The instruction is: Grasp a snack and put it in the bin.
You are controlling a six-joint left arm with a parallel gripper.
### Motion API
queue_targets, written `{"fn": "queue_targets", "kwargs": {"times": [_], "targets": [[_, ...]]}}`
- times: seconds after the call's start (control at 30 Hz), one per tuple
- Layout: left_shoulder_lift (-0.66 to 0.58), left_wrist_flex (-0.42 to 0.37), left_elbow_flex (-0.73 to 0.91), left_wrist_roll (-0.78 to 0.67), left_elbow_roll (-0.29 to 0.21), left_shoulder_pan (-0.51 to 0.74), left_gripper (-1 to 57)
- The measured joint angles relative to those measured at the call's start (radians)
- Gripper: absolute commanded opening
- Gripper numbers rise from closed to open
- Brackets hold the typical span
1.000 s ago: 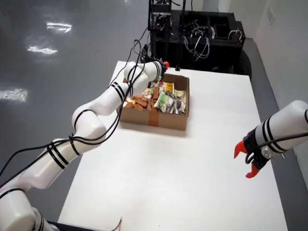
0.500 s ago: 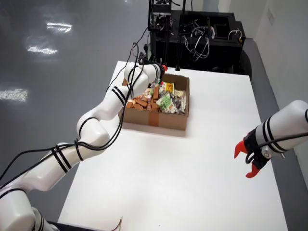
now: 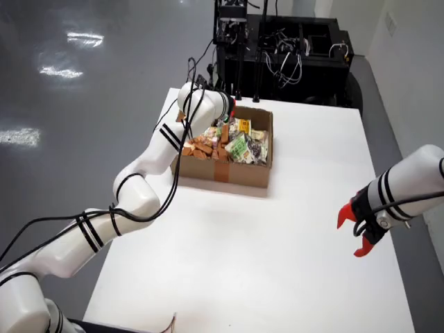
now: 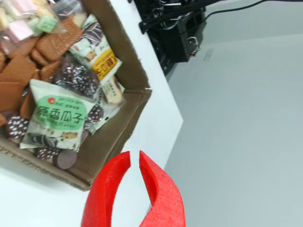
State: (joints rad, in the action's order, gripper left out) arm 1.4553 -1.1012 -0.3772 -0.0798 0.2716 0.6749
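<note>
Working arm: from the overhead view, a white arm comes in from the lower left and reaches across the table [image 3: 229,250] to the far side of the cardboard box [image 3: 225,170].
End effector: its red fingers [image 4: 106,189] show in the wrist view, tips nearly meeting with only a thin gap, nothing between them [image 4: 135,158]; it hangs beside the box's corner, over the table edge. In the overhead view it is mostly hidden behind the wrist.
Cardboard box: open-topped, at the far left of the table, full of snacks.
Snacks: brown biscuits [image 4: 21,64] on the left in the wrist view, dark chocolate-coloured round cookies in clear wrap, pale pastel pieces at top left.
Green-label packet: lies on top of the heap [image 4: 59,113]; white bag, green oval with white Chinese characters and a small red logo.
Yellow-label packet: further right [image 4: 105,62], print too small to read.
Second arm: on the right of the overhead view, red claw [image 3: 357,229] spread apart over the table edge.
Equipment rack: black, with cables [image 3: 284,48], behind the table.
</note>
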Motion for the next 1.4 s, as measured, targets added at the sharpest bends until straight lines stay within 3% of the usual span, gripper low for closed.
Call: {"fn": "queue_targets", "kwargs": {"times": [0.23,0.53,1.07,1.4], "targets": [[-0.012,-0.125,-0.043,0.014,0.011,0.037,0.3],[-0.088,-0.193,0.01,0.044,0.011,0.12,-0.6],[-0.382,-0.211,0.538,-0.051,-0.002,0.286,-0.6],[-0.563,-0.187,0.867,-0.094,-0.087,0.378,-0.5]]}}
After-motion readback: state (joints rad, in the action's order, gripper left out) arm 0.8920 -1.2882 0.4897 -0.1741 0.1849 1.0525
